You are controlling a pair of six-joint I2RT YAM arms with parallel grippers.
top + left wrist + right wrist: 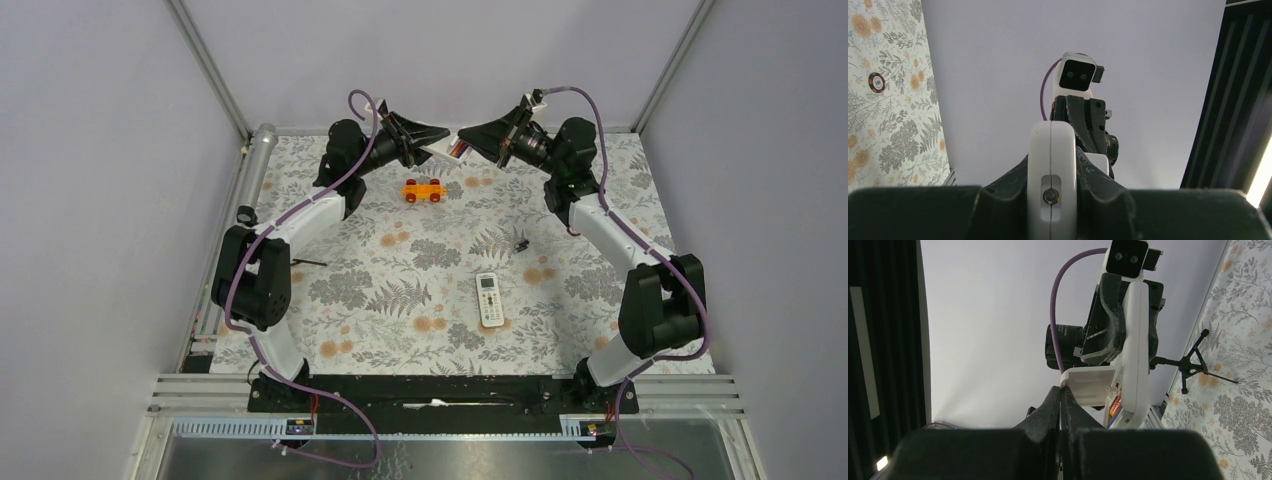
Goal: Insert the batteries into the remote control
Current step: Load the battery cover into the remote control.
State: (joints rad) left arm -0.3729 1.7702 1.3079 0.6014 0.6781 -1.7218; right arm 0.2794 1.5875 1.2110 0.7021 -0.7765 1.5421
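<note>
Your right hand (1060, 402) is pinched fully together. Its tips rest against the near edge of a small white plastic flap (1090, 385), which I take to be the battery cover. I cannot tell whether the tips nip the flap or only press on it. The flap stands out sideways from the back of the slim white-edged remote control (1135, 350), at the end nearest your right hand.

In the gap between flap and body there is a red-orange sliver of the batteries (1115, 405), with a hint of blue just beneath it. Whether both cells sit fully home is hidden.

Your left hand (430, 148) is clamped across the remote control and holds it edge-on in the air. The two hands meet above the far middle of the flower-patterned tabletop (400, 300).

Below them, an orange toy car (423, 190) sits on the far part of the tabletop. A white remote with a pale green screen (489, 298) lies nearer, right of centre, and neither is touched.

By my reading, loading is all but done and closing the compartment is the step in hand. The next move calls for a push square to the handset's back, folding the flap flat until it latches. Your left hand has to brace against that push so the handset does not twist in its grip. Watch that the closed tips do not slide off the flap's thin edge.
</note>
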